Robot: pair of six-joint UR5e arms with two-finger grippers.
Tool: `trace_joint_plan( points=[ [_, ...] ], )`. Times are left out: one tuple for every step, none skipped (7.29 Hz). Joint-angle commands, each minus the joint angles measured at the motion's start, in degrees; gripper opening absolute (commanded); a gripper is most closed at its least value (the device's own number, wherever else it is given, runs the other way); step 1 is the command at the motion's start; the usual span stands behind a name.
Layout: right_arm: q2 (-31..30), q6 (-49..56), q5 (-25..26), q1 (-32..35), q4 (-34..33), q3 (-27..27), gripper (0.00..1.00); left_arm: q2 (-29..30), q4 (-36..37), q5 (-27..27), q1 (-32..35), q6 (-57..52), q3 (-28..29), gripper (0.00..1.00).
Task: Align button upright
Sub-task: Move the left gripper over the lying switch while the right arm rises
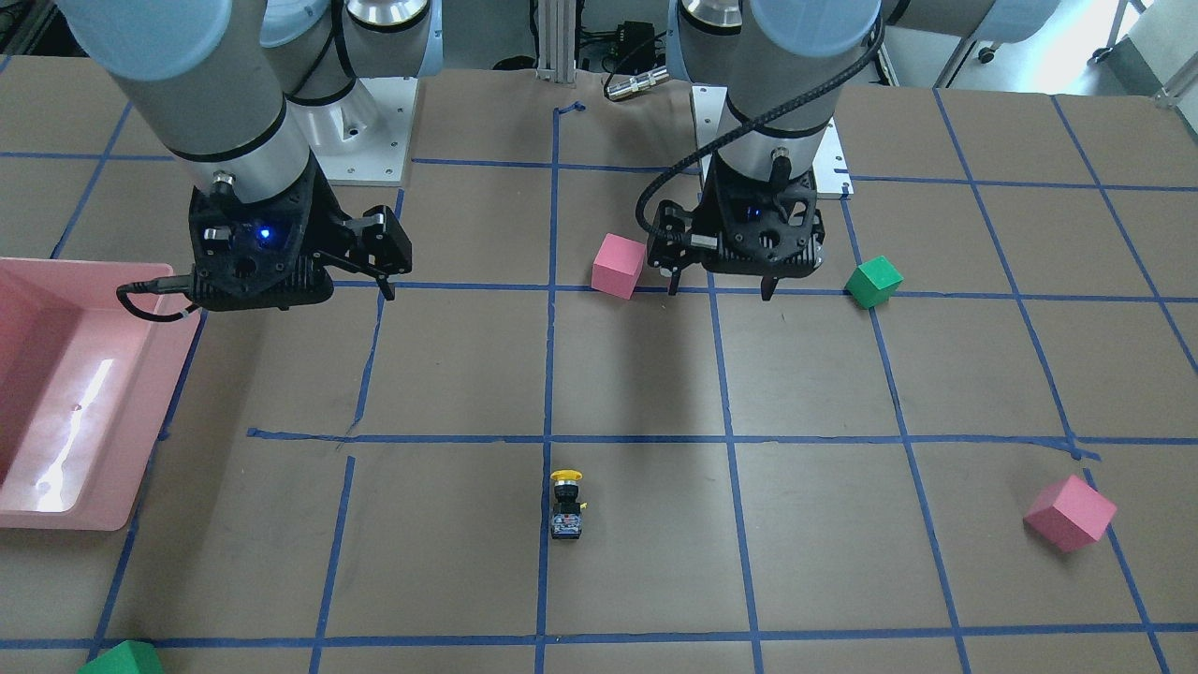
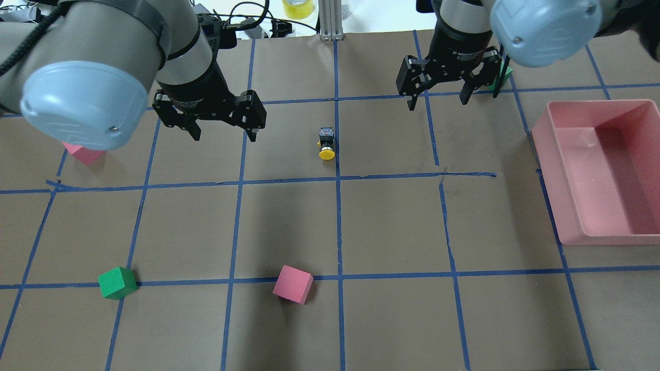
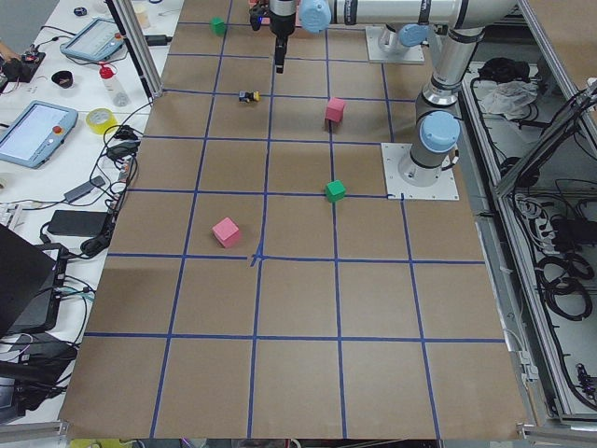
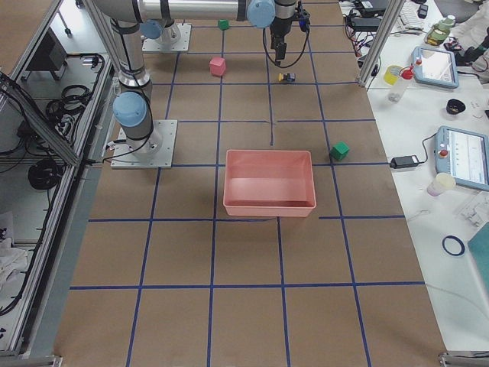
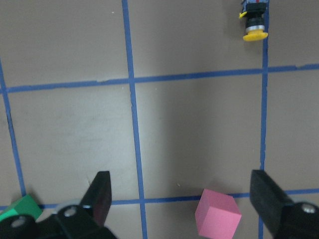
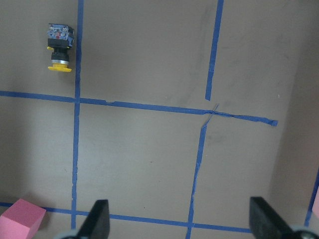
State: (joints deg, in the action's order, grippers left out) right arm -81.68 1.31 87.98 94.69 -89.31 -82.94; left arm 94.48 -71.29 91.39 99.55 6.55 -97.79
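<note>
Yellow-capped, the button (image 2: 327, 144) lies on its side on the surface (image 2: 289, 226), just beside the central blue tape line (image 2: 339, 221) (cap toward the robot). The left claw (image 2: 225, 135) and right claw (image 2: 437, 103) hang on either side of that line, both spread apart.

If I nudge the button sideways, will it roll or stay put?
The button lies on its side; its round cap and cylindrical body probably let it roll. Its squarish base block may limit that. Upright, it likely tips easily.
</note>
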Motion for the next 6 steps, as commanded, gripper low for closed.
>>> trace_joint_plan(
  points=[
    [-0.3,0.3,0.8,-0.6,1.1,-0.5,1.0,2.1,26.5,0.7,3.4,3.1,-12.3,1.0],
    [-0.3,0.9,0.6,-2.4,0.9,-0.6,1.0,3.7,40.2,0.8,4.0,4.3,-17.7,1.0],
    [-0.4,0.9,0.7,-5.5,1.6,-0.6,1.0,5.8,49.9,0.9,4.4,4.4,-21.9,1.0],
    [-1.0,0.9,0.7,-8.0,4.2,-0.9,1.0,8.8,58.6,2.3,6.1,5.0,-23.2,1.0],
    [-1.7,1.1,0.9,-8.4,5.7,-1.1,1.0,12.4,62.4,5.6,9.4,10.7,-23.4,1.0],
    [-2.7,1.0,1.1,-8.2,5.7,-1.8,1.0,15.7,65.5,10.9,12.6,12.9,-23.1,1.0]
  ],
)
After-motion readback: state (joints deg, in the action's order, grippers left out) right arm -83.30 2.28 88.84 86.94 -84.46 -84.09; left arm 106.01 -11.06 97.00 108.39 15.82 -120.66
